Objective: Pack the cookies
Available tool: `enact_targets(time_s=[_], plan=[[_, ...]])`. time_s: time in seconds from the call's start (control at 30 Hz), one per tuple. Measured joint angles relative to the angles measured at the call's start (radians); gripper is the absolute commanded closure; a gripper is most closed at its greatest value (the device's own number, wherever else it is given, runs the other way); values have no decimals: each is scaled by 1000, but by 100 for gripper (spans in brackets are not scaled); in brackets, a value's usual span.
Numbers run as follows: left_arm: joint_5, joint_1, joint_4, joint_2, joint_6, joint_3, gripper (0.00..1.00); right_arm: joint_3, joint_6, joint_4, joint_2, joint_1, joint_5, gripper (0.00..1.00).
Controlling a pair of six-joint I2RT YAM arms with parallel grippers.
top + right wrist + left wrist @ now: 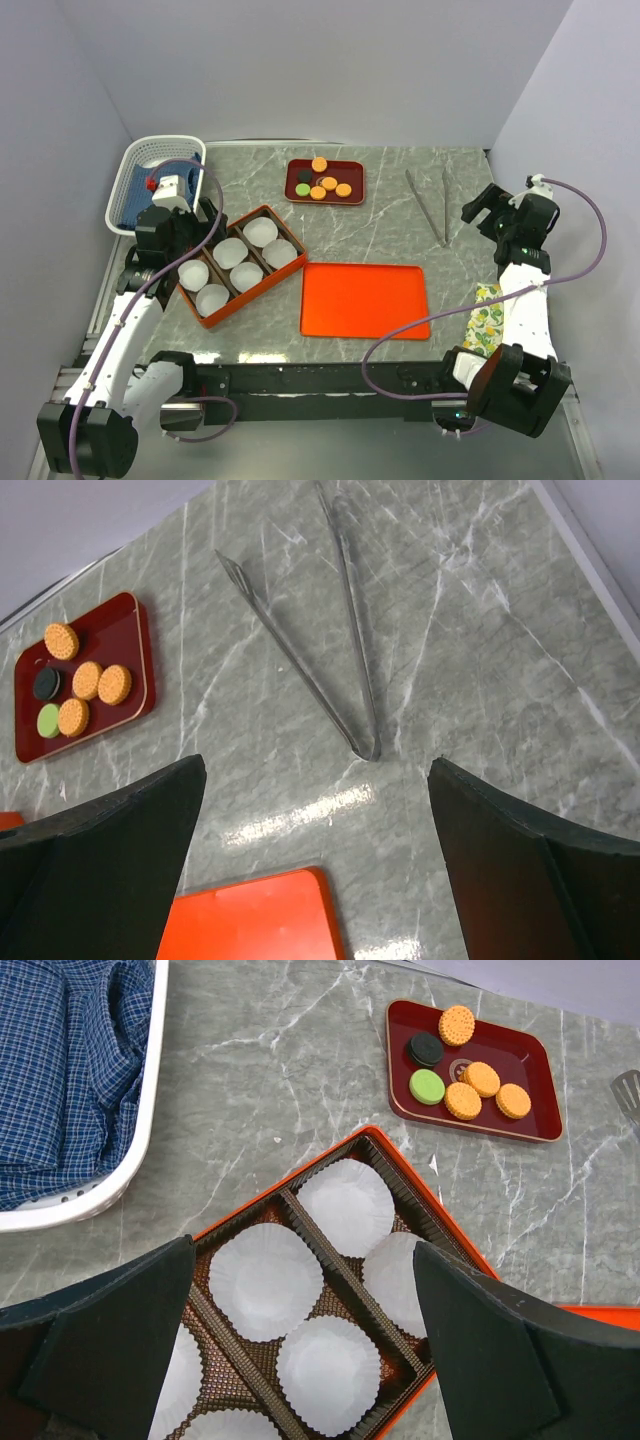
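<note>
Wicker-style white basket (165, 142) sat at the far left of the grey marble table (400, 230), with a blue checked cloth (60, 1060) bundled inside it. Just beside the basket hung the left gripper (302, 1248), poised above the near end of an orange-rimmed box (255, 295). Its jaws were spread wide and had hold of nothing. The box lay at a slant and was split by dark dividers into compartments, with six white paper cups (231, 252) in them, all of them bare.

Further back, near the middle of the table, stood a small dark red tray (345, 170), and there lay the cookies (322, 185): four orange ones, a green one (427, 1086) and a black one (425, 1048), the black and green at the tray's left end, the orange ones clustered to their right, one set apart at the back. They were well apart from both arms. In front of that tray, closer to me, lay a flat bright orange tray (365, 300) just beside the box's right corner.

To the right of the red tray rested a pair of metal tongs (425, 205), their arms splayed apart towards the back and joined at the near end. The right gripper (315, 765) hovered above the table just beside that joined end, jaws likewise fully apart and holding nothing. A cloth printed with lemons (485, 320) lay at the right edge, under that arm.
</note>
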Motion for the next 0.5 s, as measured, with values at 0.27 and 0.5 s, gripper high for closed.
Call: enact_targets(time_s=[0.27, 0.5], plan=[[4, 0, 2, 0, 0, 0, 4, 0, -90, 3, 2, -1, -138, 0], [5, 0, 2, 0, 4, 0, 4, 72, -379, -87, 69, 139, -238, 0]])
